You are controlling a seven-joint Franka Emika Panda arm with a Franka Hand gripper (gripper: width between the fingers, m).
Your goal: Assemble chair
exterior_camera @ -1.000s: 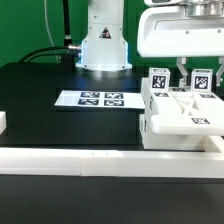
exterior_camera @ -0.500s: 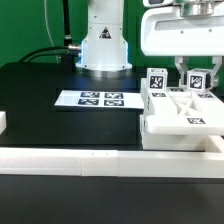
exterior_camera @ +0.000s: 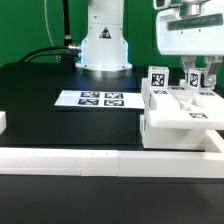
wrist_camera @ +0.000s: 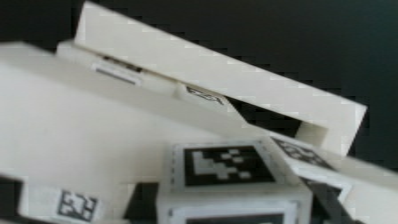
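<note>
The partly built white chair (exterior_camera: 183, 117) stands at the exterior view's right, a blocky seat with an X-braced frame and square tags. Two tagged post legs rise from it: one free (exterior_camera: 158, 79), one (exterior_camera: 200, 79) between my fingers. My gripper (exterior_camera: 200, 82) comes down from above and looks shut on that second leg. In the wrist view the leg's tagged top (wrist_camera: 222, 165) fills the space between the dark fingers (wrist_camera: 164, 195) of my gripper (wrist_camera: 222, 205). The white chair panels (wrist_camera: 196, 70) lie behind it.
The marker board (exterior_camera: 98, 99) lies flat on the black table in front of the robot base (exterior_camera: 103, 45). A long white border rail (exterior_camera: 90, 160) runs along the near edge. A small white block (exterior_camera: 3, 122) sits at the exterior view's left edge.
The gripper body has turned in place, and the fingers still stand closed around the tagged leg. The held leg has turned with the gripper.
</note>
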